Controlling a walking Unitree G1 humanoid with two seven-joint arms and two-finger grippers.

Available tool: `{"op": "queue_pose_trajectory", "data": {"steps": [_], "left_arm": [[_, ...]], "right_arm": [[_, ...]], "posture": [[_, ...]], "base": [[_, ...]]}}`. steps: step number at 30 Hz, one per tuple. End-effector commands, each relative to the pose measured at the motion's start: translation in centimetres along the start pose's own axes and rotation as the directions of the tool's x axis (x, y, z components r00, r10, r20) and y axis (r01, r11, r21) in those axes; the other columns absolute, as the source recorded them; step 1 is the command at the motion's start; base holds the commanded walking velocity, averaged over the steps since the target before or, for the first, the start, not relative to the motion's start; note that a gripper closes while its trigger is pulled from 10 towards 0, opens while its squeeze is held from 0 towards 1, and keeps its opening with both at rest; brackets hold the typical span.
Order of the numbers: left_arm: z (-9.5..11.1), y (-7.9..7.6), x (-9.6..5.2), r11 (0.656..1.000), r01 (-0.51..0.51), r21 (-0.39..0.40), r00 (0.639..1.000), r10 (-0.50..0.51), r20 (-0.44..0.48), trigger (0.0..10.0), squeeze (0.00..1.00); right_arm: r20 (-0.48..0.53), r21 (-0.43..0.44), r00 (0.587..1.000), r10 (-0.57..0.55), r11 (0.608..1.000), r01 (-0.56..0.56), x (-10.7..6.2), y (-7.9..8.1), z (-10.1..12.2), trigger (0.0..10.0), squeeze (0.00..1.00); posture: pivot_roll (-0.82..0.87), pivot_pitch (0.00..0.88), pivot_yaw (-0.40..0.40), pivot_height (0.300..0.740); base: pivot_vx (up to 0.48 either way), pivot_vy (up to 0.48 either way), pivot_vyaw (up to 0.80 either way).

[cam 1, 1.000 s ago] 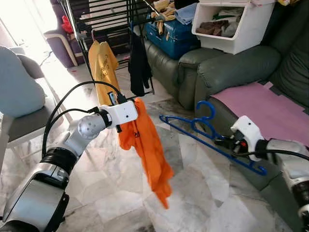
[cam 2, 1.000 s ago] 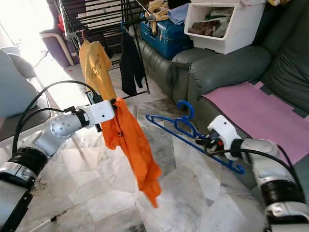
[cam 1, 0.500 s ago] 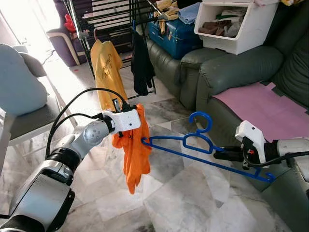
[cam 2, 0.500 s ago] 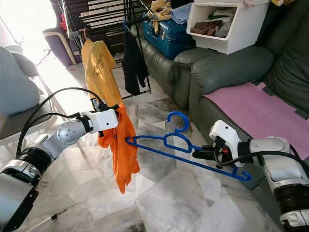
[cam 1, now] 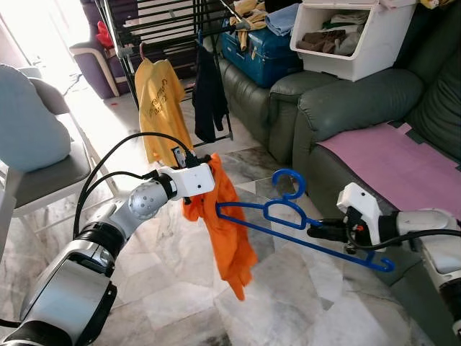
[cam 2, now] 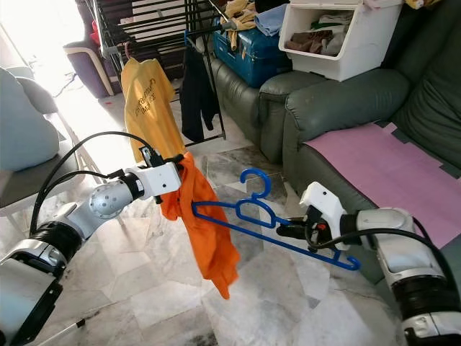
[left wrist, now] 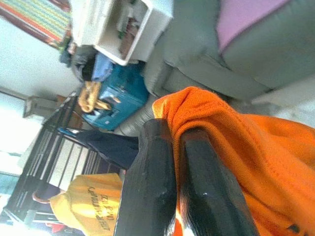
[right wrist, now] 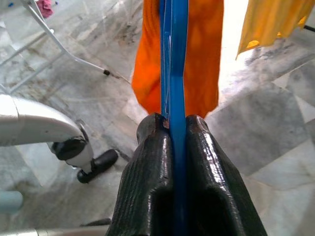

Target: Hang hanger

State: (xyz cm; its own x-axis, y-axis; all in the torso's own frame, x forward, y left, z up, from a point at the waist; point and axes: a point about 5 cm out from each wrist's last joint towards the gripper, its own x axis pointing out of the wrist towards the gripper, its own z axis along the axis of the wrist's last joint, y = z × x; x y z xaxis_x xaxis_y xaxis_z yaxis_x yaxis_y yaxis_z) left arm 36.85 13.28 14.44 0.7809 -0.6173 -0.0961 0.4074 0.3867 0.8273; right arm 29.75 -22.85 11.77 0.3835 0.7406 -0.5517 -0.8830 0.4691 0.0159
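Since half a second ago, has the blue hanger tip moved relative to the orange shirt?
Yes. The blue hanger, held by the right gripper, has its tip farther across the orange shirt hanging from the left gripper than before. The shirt swings.

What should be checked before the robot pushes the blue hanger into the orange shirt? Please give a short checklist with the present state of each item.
1. Left gripper pinches the orange shirt: ok.
2. Right gripper is clamped on the blue hanger: ok.
3. Hanger's far tip reaches the shirt: ok, it is across the cloth.
4. Tip is lined up with the neck opening: cannot tell, the cloth is bunched.
5. Shirt hangs off the marble floor: ok.
6. Free place on the drying rack: cannot tell.
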Motion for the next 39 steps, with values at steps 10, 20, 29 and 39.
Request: {"op": "queue_pose_trajectory", "data": {"steps": [10,20,29,39], "left_arm": [[2.0,4.0,0.6,0.985,-0.164,-0.045,0.981,0.168,0.096,10.0,0.0],[2.0,4.0,0.6,0.985,-0.164,-0.045,0.981,0.168,0.096,10.0,0.0],[2.0,4.0,0.6,0.985,-0.164,-0.045,0.981,0.168,0.096,10.0,0.0],[1.9,0.9,1.0,0.978,-0.102,-0.18,0.989,0.12,0.087,10.0,0.0]], "right_arm": [[-0.011,0.068,0.985,-0.173,0.983,0.173,2.0,-1.0,-0.9,10.0,0.0],[-0.011,0.068,0.985,-0.173,0.983,0.173,2.0,-1.0,-0.9,10.0,0.0],[-0.011,0.068,0.985,-0.173,0.983,0.173,2.0,-1.0,-0.9,10.0,0.0],[0.08,0.234,0.937,-0.341,0.92,0.315,2.9,-2.7,0.7,10.0,0.0]], "posture": [[-0.16,0.0,0.098,0.74],[-0.16,0.0,0.098,0.74],[-0.16,0.0,0.098,0.74],[-0.18,0.0,0.083,0.74]], "base": [[0.0,0.0,0.0],[0.0,0.0,0.0],[0.0,0.0,0.0],[0.0,0.0,0.0]]}}
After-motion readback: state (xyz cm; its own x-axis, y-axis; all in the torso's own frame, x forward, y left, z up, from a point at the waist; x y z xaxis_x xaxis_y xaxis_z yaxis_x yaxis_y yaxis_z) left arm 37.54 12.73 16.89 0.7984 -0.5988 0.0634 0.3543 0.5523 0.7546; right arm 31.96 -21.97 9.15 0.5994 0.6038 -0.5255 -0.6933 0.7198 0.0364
